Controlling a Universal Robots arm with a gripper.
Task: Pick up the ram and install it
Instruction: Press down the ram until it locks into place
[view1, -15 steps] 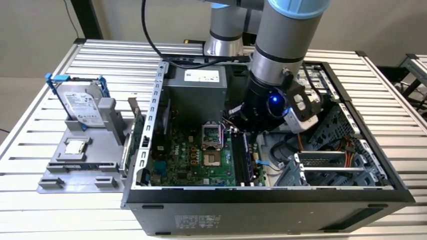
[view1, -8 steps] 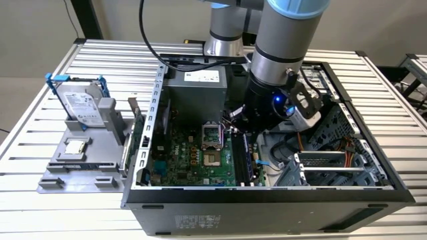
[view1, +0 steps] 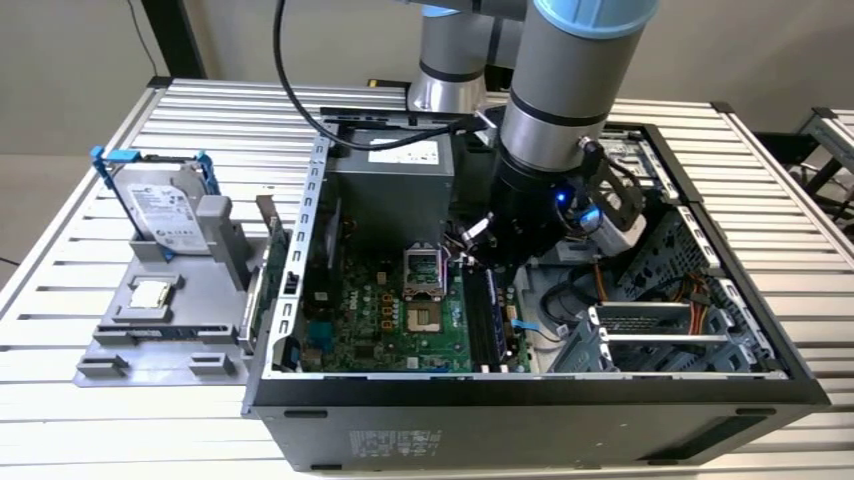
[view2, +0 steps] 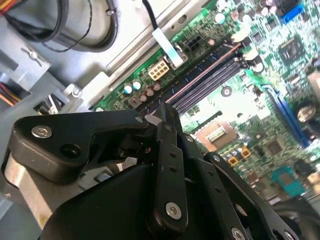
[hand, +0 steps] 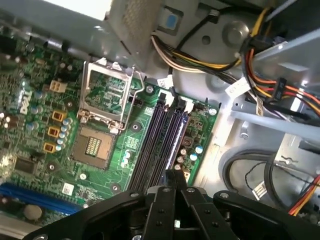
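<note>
**Entry: open computer case, memory stick at the slots**

1. Computer case (view1: 534, 398), lower centre of the exterior view, lying on its side with the cover off so the arm can come in from above. Contents: a grey power supply (view1: 394, 185) at the back, bundled cables on the exterior view's right, and the green motherboard (view1: 387, 320) flat on the floor.
2. Robot arm (view1: 561, 110), coming down from the top of the frame into the case, upright over the memory slots (hand: 150, 145).
3. Grey tray (view1: 147, 345), middle left of the exterior view, outside the case. Contents: a hard drive (view1: 167, 210) standing in blue brackets and a small square processor chip (view1: 151, 293) lying flat.
4. Gripper (hand: 175, 176), bottom centre of the first wrist view. Fingers are drawn tightly together, apparently pinching the near end of item 5 to keep it on edge and in line with its slot.
5. The ram (hand: 176, 134), a dark, narrow stick running along the outermost slot, nearest the cables. Full seating cannot be judged.
6. Processor socket (hand: 107, 97), upper left of the first wrist view: latch frame open, no chip in it.
</note>
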